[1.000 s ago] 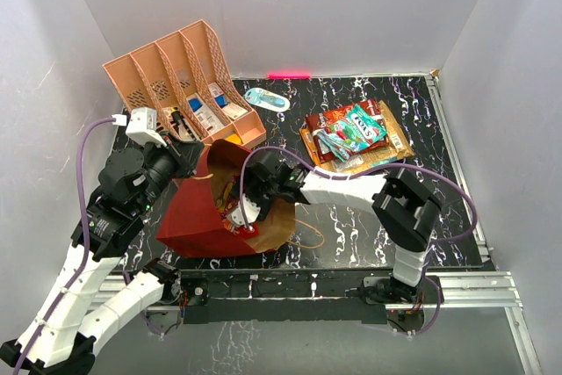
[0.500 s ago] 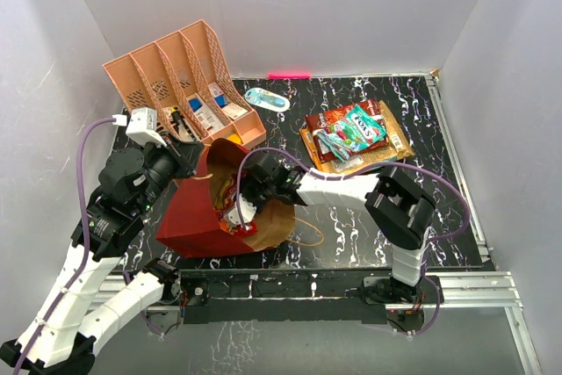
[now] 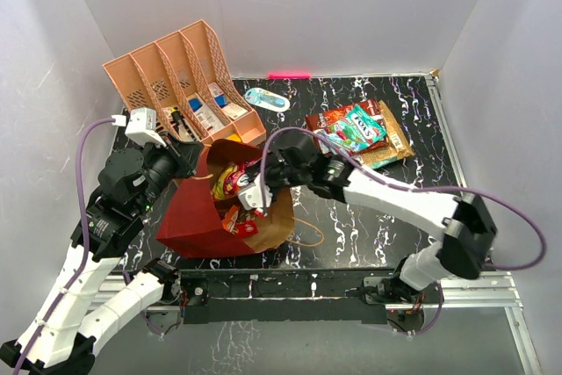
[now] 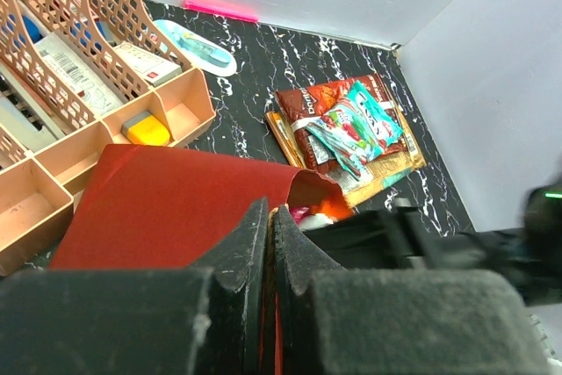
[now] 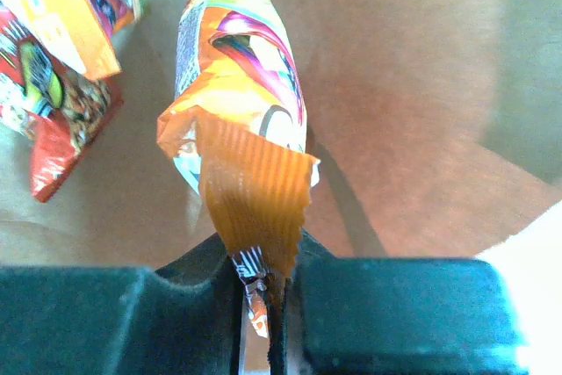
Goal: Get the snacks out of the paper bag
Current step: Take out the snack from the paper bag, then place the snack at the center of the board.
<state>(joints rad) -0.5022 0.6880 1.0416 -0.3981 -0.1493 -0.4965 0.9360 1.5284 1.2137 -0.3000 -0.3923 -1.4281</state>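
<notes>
We see the right arm filling the paper bag mouth; bare surface lies between bag and snacks, organizer close behind.

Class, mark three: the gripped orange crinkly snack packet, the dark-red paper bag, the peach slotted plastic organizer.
Gripped orange crinkly snack packet (image 5: 239, 72): right wrist view, printed middle.
Dark-red paper bag (image 4: 167, 208): left wrist view, outer side.
Peach slotted plastic organizer (image 3: 130, 87): top view, perforated left wall.

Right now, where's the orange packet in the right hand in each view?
Top external: orange packet at the paper bag mouth, centre-left.
Left wrist: maybe the orange scrap at the bag's rim; cannot tell.
Right wrist: centre, pinched in the right hand.
Shared landmark: the paper bag.
</notes>
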